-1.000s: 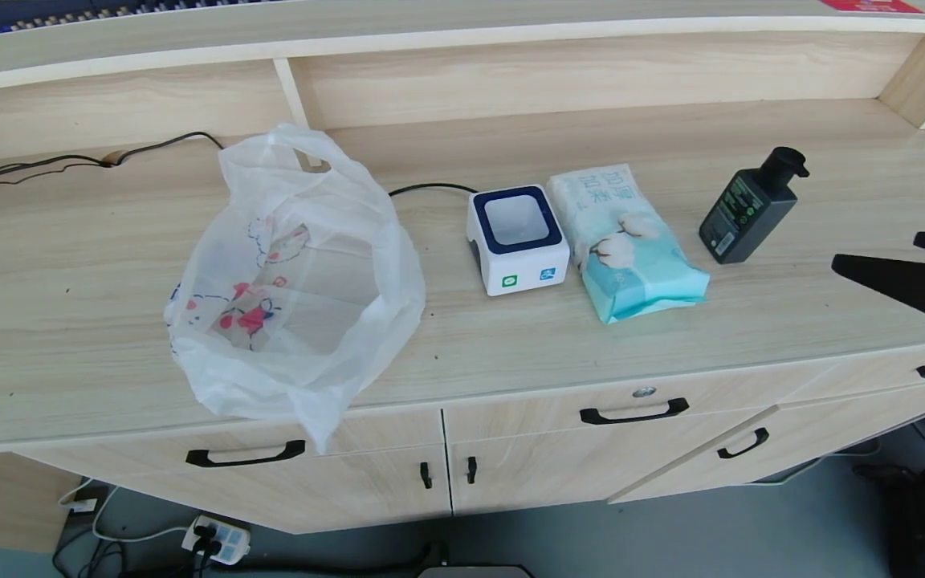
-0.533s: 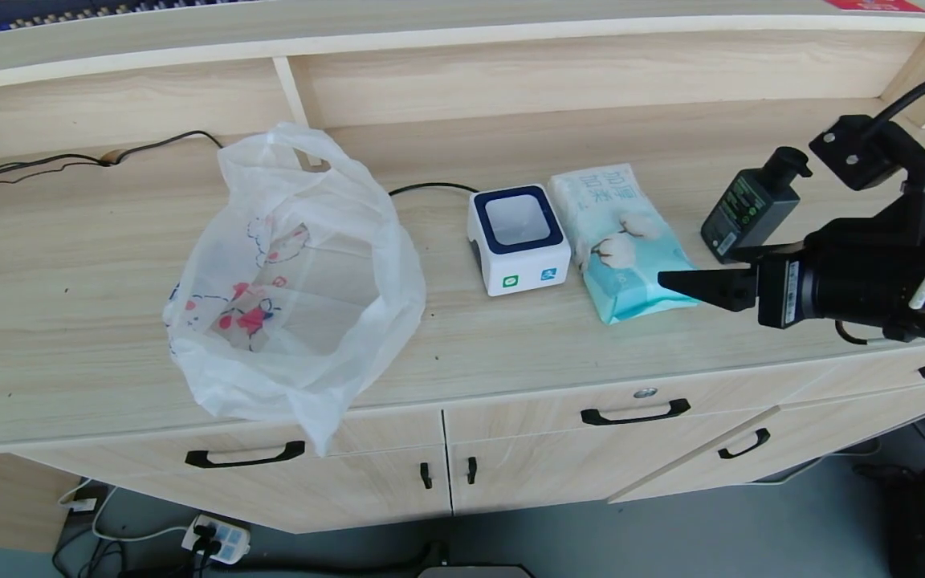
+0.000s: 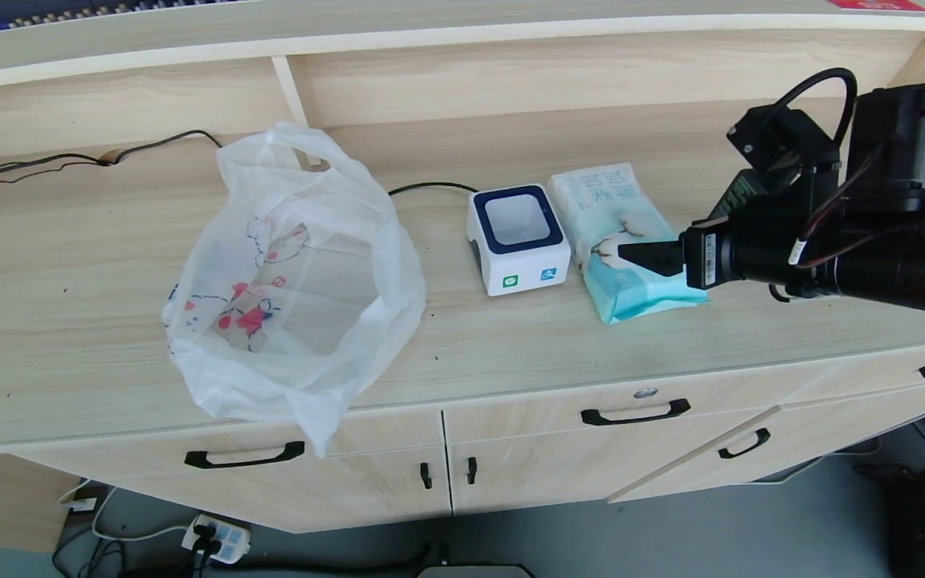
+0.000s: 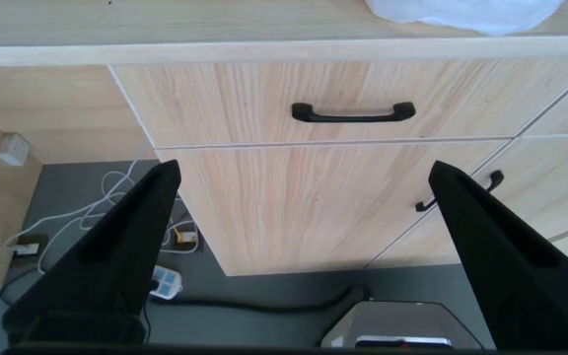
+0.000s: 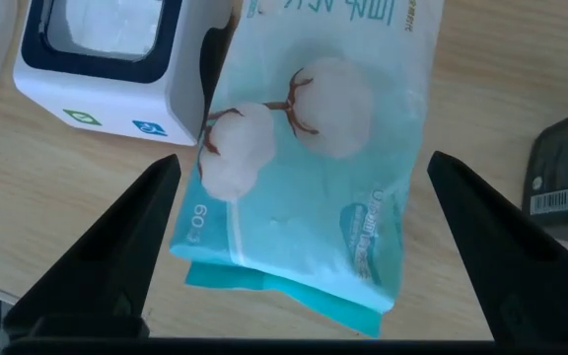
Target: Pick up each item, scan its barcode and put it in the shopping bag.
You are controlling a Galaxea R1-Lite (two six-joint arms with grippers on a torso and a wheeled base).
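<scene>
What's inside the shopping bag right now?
The shopping bag lies open on the counter; its visible interior looks empty. Crumpled folds at the near edge cover the bottom.

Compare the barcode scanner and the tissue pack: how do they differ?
The barcode scanner is a white box with a dark blue rim round its top window; the tissue pack is a soft teal-and-white pouch. The scanner stands squat; the pack lies flat and longer. A black cable runs to the scanner, none to the pack. Both rest side by side on the wooden counter.
</scene>
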